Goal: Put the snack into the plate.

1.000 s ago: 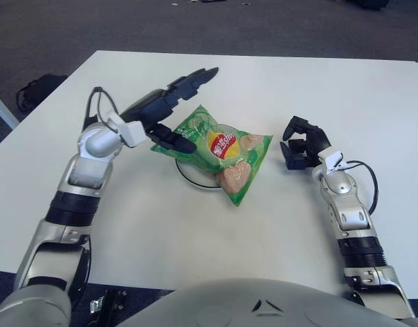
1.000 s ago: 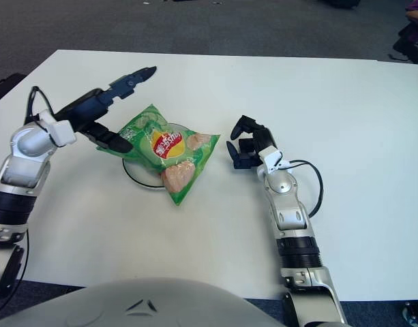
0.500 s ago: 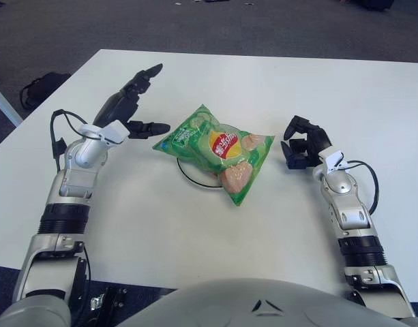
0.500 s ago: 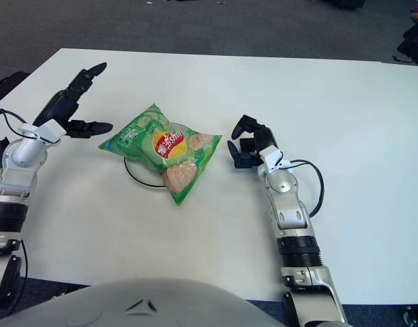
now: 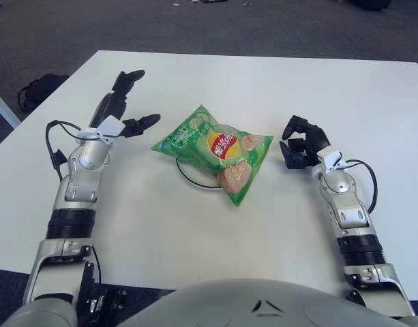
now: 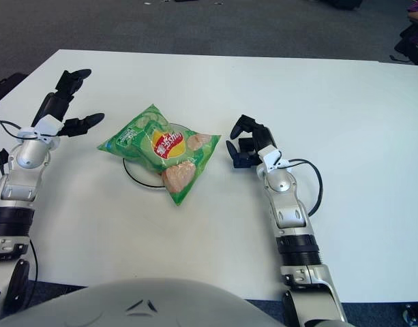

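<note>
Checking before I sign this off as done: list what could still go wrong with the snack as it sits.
1. The snack bag is wider than the plate and overhangs it on several sides, so a nudge might slide it off.
2. The left hand, open beside the bag, could catch its corner if it swings inward.
3. The right hand, parked close on the other side, poses a similar risk.

An office or lab room, by its look; a broad plain white rectangular table (image 5: 215,231) stands on dark grey short-pile carpet (image 5: 195,27); at nine o'clock a black bag (image 5: 37,88) lies on that floor.
</note>
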